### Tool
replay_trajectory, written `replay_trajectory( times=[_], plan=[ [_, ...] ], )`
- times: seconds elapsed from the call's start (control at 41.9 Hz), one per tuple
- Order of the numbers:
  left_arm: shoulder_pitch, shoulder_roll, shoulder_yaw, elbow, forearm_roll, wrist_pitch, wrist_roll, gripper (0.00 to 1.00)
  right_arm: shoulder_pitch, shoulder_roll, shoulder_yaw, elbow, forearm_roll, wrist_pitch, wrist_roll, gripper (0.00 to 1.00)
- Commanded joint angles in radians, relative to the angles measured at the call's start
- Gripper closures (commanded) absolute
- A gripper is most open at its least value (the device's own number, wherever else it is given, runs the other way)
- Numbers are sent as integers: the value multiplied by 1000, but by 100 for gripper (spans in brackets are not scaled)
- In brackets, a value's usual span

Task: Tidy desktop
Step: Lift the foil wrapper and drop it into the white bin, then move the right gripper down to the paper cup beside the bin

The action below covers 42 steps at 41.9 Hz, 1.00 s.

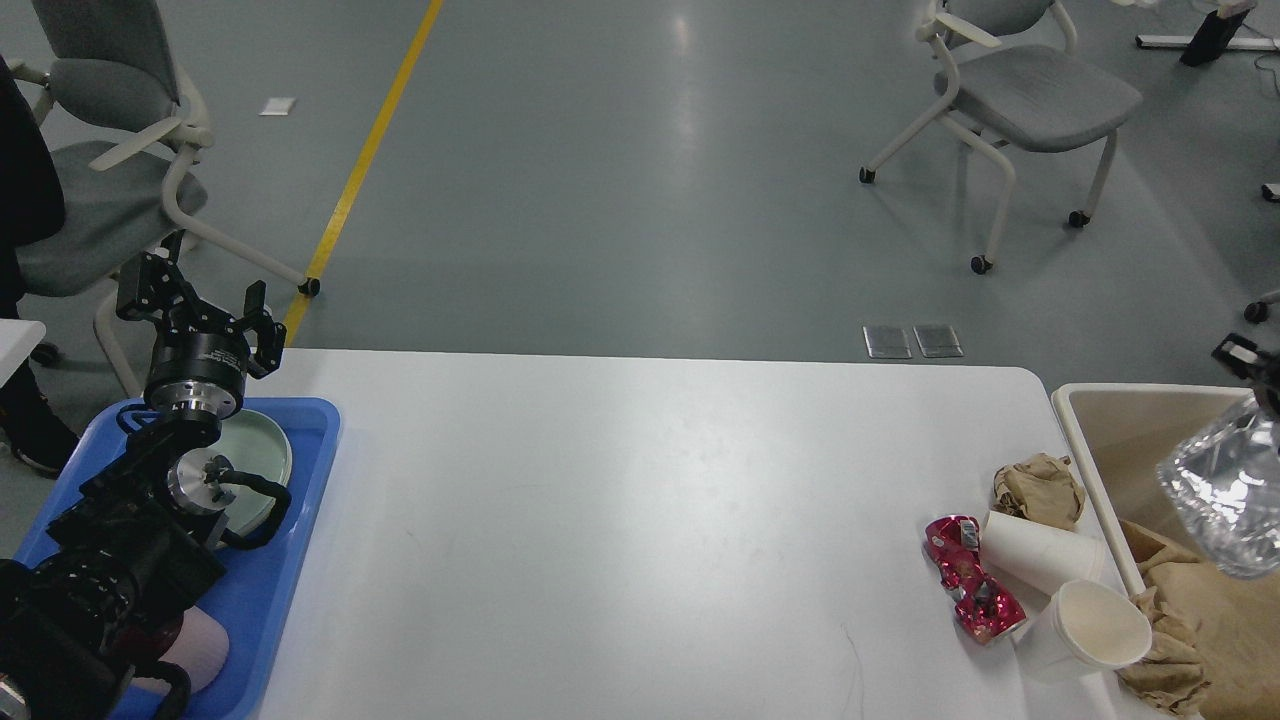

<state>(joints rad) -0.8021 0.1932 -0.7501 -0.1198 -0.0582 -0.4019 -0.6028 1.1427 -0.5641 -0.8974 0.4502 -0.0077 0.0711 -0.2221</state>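
The white desktop [640, 520] fills the lower view. At its right end lie a crumpled brown paper ball [1038, 490], a crushed red can [970, 580] and two white paper cups [1045, 555], [1095, 625]. Only a black tip of my right gripper [1255, 365] shows at the right edge. A clear plastic bottle [1225, 490] falls from it into the beige bin [1085, 450]. My left gripper [195, 295] stands open and empty above the blue tray [290, 560] at the left.
The bin holds crumpled brown paper [1210, 620]. The tray carries a pale green plate [262, 450] and a pink dish [200, 650], partly hidden by my left arm. Grey chairs [1030, 90], [90, 200] stand on the floor beyond the table.
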Motion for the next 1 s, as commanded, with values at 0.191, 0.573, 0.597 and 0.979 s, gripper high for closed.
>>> replay_trajectory(
  times=[0.191,0.573,0.597,0.979],
  plan=[
    [0,0,0,0,0,0,0,3,-55,18,32,-5,0,-1,0,0],
    [0,0,0,0,0,0,0,3,460,1,-90,372,-3,435,0,0],
    [0,0,0,0,0,0,0,3,494,1,-94,390,-3,469,0,0],
    [0,0,0,0,0,0,0,3,907,76,-235,567,-3,768,0,0]
  ],
)
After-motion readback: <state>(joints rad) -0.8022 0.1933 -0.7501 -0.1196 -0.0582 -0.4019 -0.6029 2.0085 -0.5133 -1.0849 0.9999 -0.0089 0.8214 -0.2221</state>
